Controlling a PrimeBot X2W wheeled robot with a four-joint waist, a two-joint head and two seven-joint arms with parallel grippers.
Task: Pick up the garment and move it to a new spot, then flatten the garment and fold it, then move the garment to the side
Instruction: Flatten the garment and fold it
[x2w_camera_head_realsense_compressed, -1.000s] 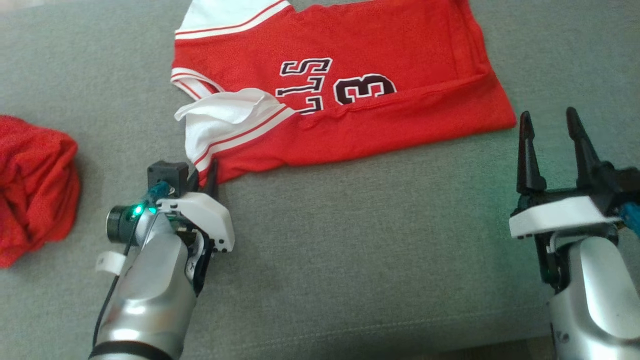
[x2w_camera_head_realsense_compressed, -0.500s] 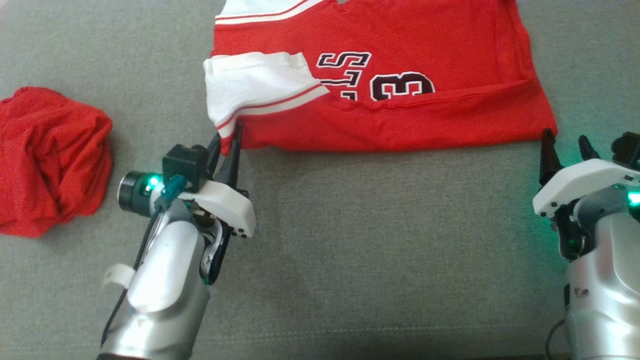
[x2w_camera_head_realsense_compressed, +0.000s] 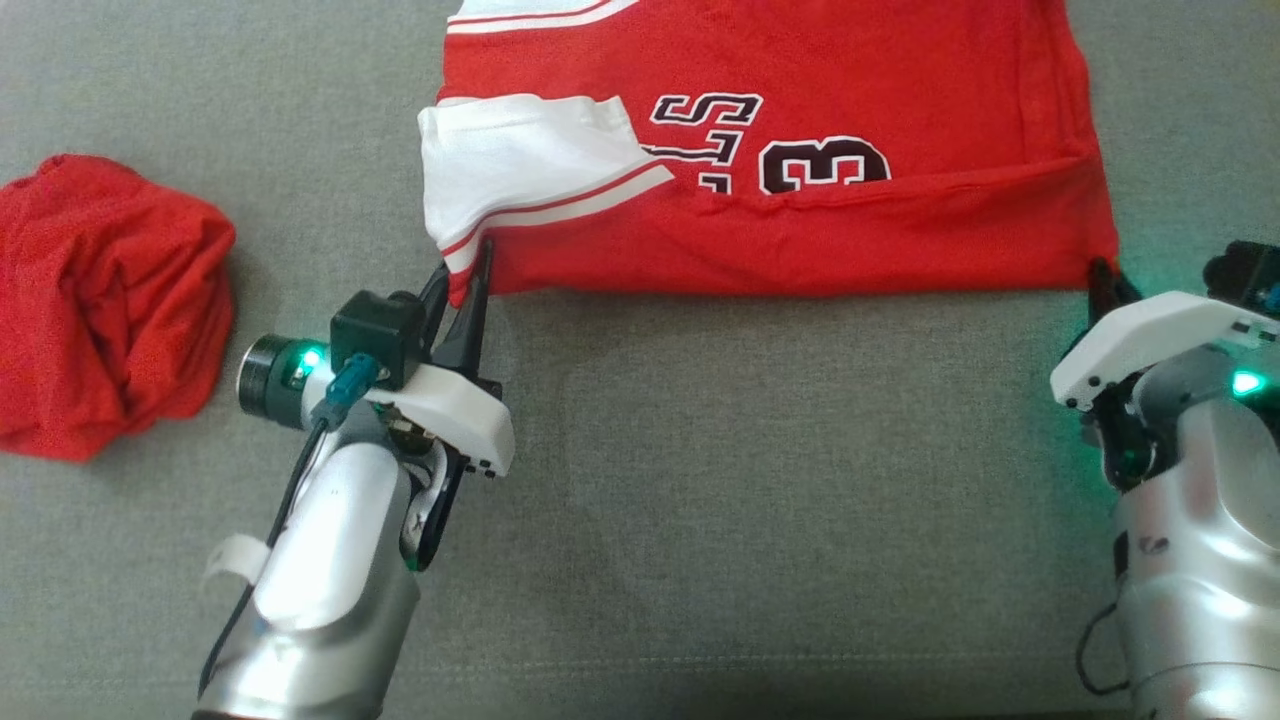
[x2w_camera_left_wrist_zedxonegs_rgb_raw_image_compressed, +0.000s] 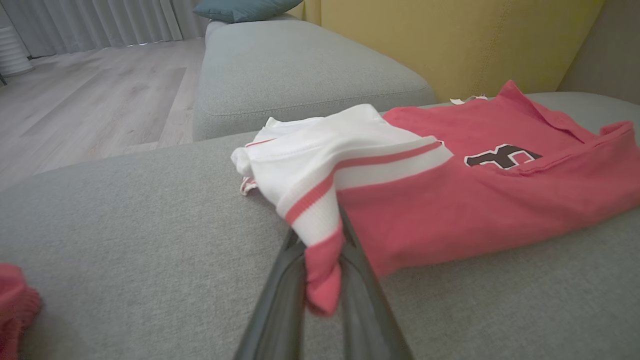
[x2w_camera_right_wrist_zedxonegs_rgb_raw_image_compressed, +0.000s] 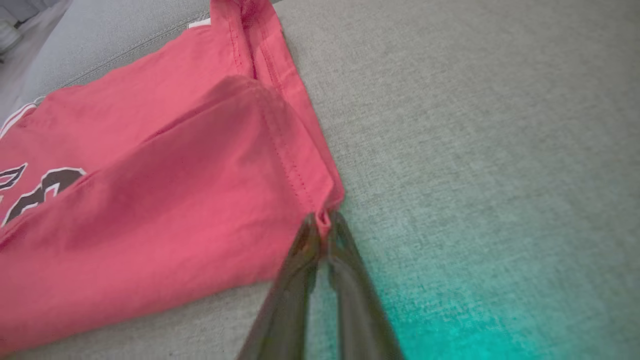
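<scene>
the left end effector (x2w_camera_left_wrist_zedxonegs_rgb_raw_image_compressed: 320, 240) is clamped on the near left corner of the jersey (x2w_camera_head_realsense_compressed: 800, 240), where white sleeve meets red hem, and the right end effector (x2w_camera_right_wrist_zedxonegs_rgb_raw_image_compressed: 322, 220) pinches the near right hem corner. the jersey lies partly folded on the grey sofa (x2w_camera_head_realsense_compressed: 700, 500), with a crumpled red cloth (x2w_camera_head_realsense_compressed: 100, 300) well apart to its left. it looks light, limp and somewhat slippery, so stitched hems and corners are the surest holds, and lifting both evenly should limit sagging.
</scene>
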